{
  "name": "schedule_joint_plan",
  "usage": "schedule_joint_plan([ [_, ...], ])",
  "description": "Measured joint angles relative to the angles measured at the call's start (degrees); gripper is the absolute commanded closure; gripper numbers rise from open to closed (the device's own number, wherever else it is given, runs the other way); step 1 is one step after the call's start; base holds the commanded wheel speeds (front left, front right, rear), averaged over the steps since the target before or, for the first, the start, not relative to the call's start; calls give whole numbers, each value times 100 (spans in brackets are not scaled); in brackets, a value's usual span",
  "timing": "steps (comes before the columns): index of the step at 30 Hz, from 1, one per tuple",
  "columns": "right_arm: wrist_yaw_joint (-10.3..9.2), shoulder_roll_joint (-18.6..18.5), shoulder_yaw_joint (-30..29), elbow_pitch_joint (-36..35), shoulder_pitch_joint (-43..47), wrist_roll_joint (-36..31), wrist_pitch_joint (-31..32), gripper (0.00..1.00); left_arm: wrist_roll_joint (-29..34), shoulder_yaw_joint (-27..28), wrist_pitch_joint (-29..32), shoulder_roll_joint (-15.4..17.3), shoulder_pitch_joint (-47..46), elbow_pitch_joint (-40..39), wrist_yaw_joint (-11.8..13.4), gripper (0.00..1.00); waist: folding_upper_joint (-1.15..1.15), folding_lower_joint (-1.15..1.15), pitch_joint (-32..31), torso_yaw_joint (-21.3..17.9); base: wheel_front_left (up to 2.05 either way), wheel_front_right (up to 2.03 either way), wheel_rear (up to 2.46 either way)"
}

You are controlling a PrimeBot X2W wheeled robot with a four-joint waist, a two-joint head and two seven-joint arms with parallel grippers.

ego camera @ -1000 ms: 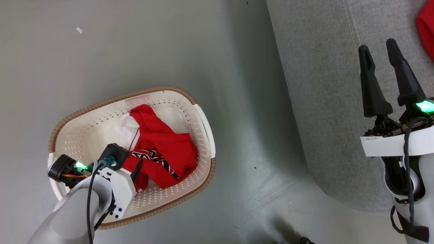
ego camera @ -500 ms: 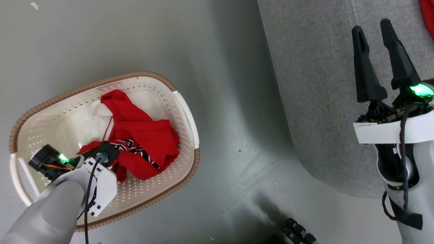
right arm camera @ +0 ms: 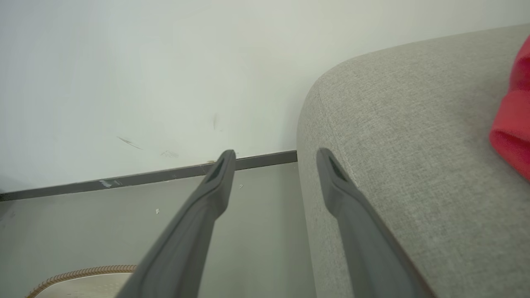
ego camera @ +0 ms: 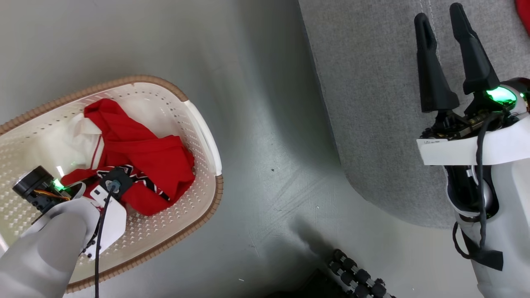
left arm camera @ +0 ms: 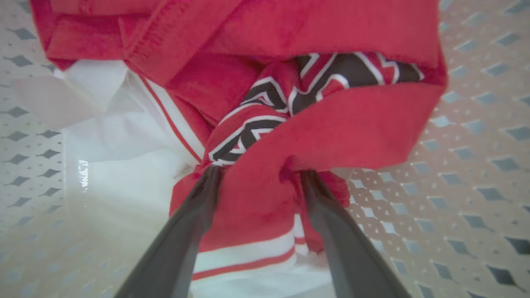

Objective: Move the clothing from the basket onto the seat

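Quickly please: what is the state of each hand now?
Left hand: open, fingers astride a fold of the clothing in the basket, not closed.
Right hand: open, holding nothing, near the seat.

Body notes: right gripper (ego camera: 438, 11) has two long black tapered fingers (ego camera: 430, 78) and a green lamp (ego camera: 502, 95). White wrist collar (ego camera: 451, 153), black cable (ego camera: 478, 149). Smooth pale-grey left forearm (ego camera: 41, 252).

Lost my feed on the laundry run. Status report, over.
Left gripper open, fingers straddling a fold of the clothing in the basket. Right gripper open, empty, above the seat. Nothing seen blocking the floor between.
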Motion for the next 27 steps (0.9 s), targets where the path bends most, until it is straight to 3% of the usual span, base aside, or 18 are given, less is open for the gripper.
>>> schedule_joint_plan([
  [9,0,111,82,25,-102,8,0,0,35,-171,78,93,-185,216,0,0,0,0,225,-197,0,0,0],
  [10,0,118,84,24,-145,8,0,0,35,-155,76,100,-229,229,0,5,0,0,250,-217,0,0,0],
  [11,0,124,88,30,-186,9,0,0,30,-121,70,103,-263,235,0,69,0,0,275,-237,0,0,0],
  [12,1,133,88,32,-227,10,0,0,29,-105,68,104,-306,247,0,100,0,0,297,-255,0,0,0],
  [27,0,209,36,92,-581,49,0,0,-423,237,-714,-69,-531,167,0,100,0,0,308,-286,0,0,0],
])
